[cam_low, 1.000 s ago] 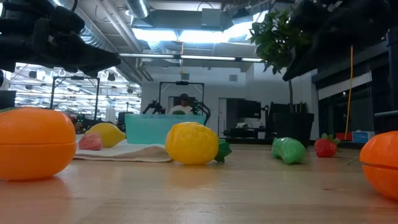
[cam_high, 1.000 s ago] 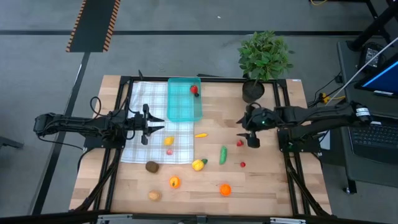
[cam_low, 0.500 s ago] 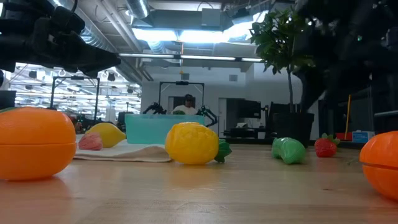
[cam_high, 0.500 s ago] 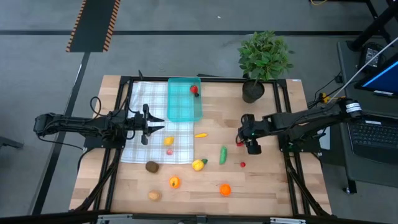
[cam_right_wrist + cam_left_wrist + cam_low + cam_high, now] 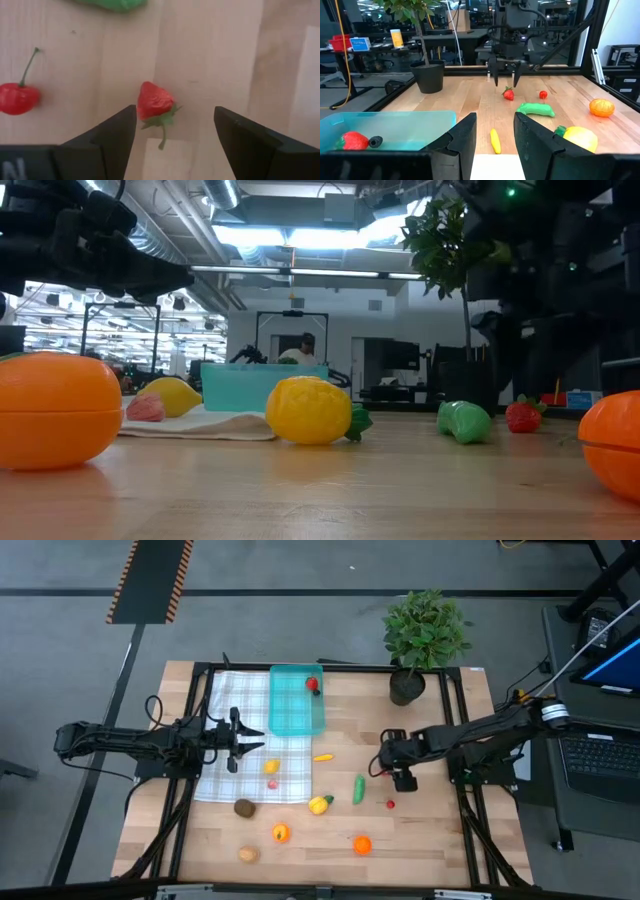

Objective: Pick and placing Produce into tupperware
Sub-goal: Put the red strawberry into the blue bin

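Note:
The teal tupperware stands at the far middle of the table, partly on the checked cloth, with a red strawberry and a small dark piece inside. The rest of the produce lies loose on the table and cloth. My right gripper is open and points down over a second strawberry. Its fingers stand on either side of that berry without touching it. A cherry and the green piece lie close by. My left gripper hovers open over the cloth, level, facing the right arm.
A potted plant stands at the far right. The white checked cloth carries a yellow piece and a pink piece. Oranges and brown pieces lie near the front edge. A person shows far behind.
My right gripper has come down, tipping to point downward, until its open fingers stand around the strawberry on the wood. The left arm has kept still.

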